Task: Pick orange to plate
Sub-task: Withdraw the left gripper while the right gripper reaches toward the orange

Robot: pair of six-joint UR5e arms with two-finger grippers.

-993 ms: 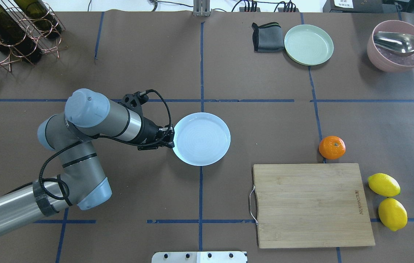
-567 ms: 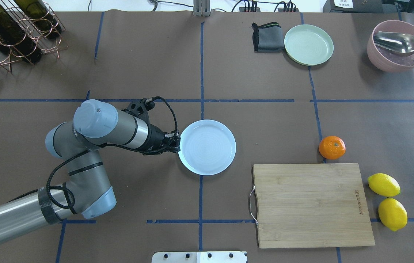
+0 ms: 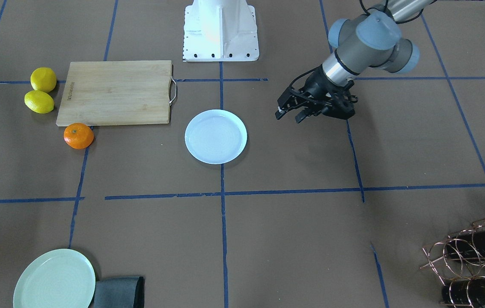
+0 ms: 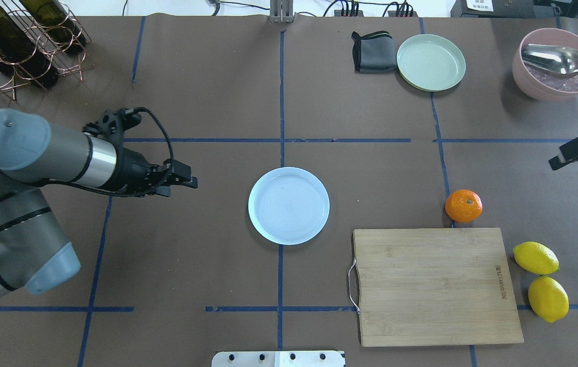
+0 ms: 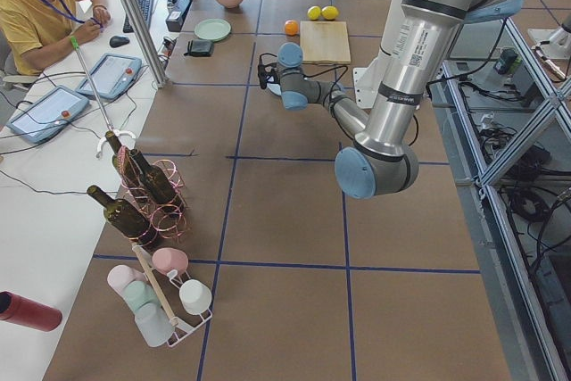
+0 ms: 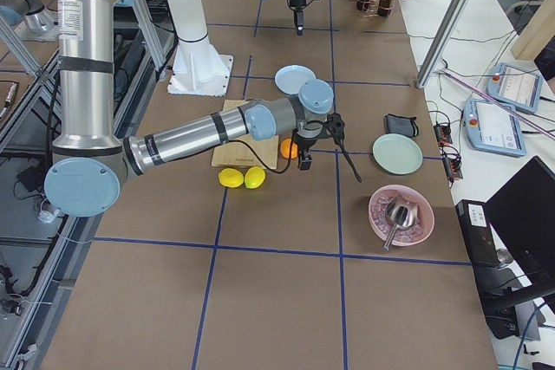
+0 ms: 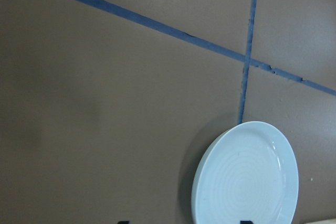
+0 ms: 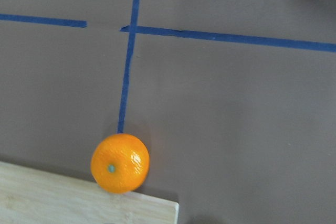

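The small round bright-orange citrus fruit (image 4: 463, 205) sits on the brown paper-covered tabletop (image 4: 370, 168), in its right half. It lies just past the far edge of the rectangular bamboo cutting board (image 4: 434, 285), close to that board's far right corner; whether the two touch cannot be told. The right hand (image 4: 572, 153) reaches in at the tabletop's right edge, apart from the orange and farther from the robot's side than the fruit. Its wrist camera looks down on the orange (image 8: 119, 162) low in its view, with the green stem dot facing up. Only part of this black hand shows, but its jaws are apart.

The round white, faintly bluish plate (image 4: 289, 205) rests near the middle of the tabletop, on a blue tape line, and carries nothing. The left hand (image 4: 181, 182) hangs over the tabletop on the plate's left, toward the left edge, clear of the rim, with its jaws spread and nothing between them.

Two yellow lemons (image 4: 535, 257) lie side by side between the board and the right edge. A pale green plate (image 4: 431, 62) and a folded grey cloth (image 4: 373, 52) sit by the far edge. A pink bowl with a metal scoop (image 4: 556, 63) stands in the far right corner.
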